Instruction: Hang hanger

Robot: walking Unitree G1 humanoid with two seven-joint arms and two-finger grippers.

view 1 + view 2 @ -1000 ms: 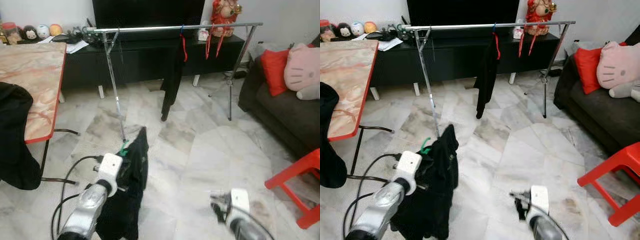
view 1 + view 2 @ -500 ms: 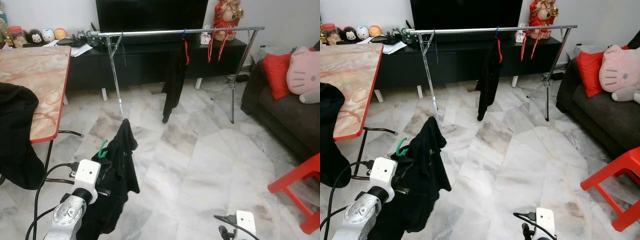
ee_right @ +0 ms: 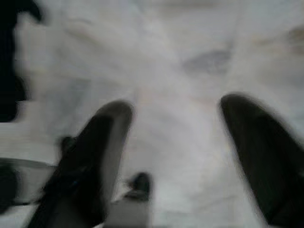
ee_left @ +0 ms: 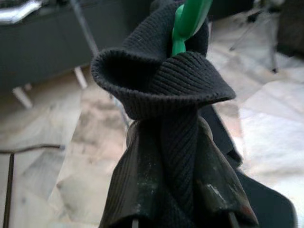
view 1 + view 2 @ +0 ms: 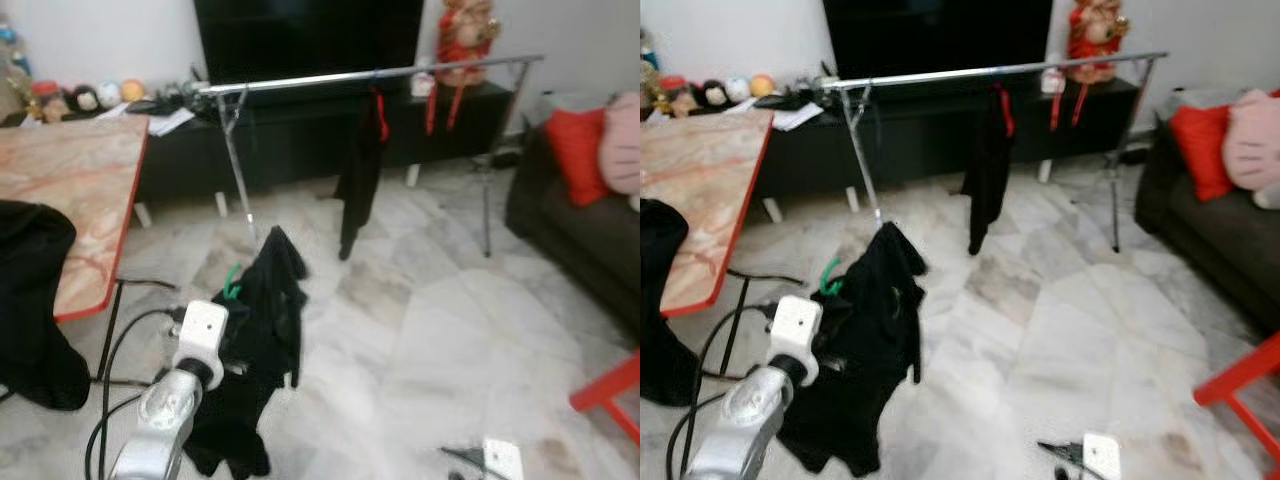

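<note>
green hanger with black garment clamped in left hand.

Hanger — mostly garment-hidden

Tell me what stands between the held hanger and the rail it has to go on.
Nothing visible does. The left gripper holds the black garment on its green hanger low, in front of the rail. Open floor lies between. On the rail, another black garment hangs further right, with bare rail left of it.
</note>
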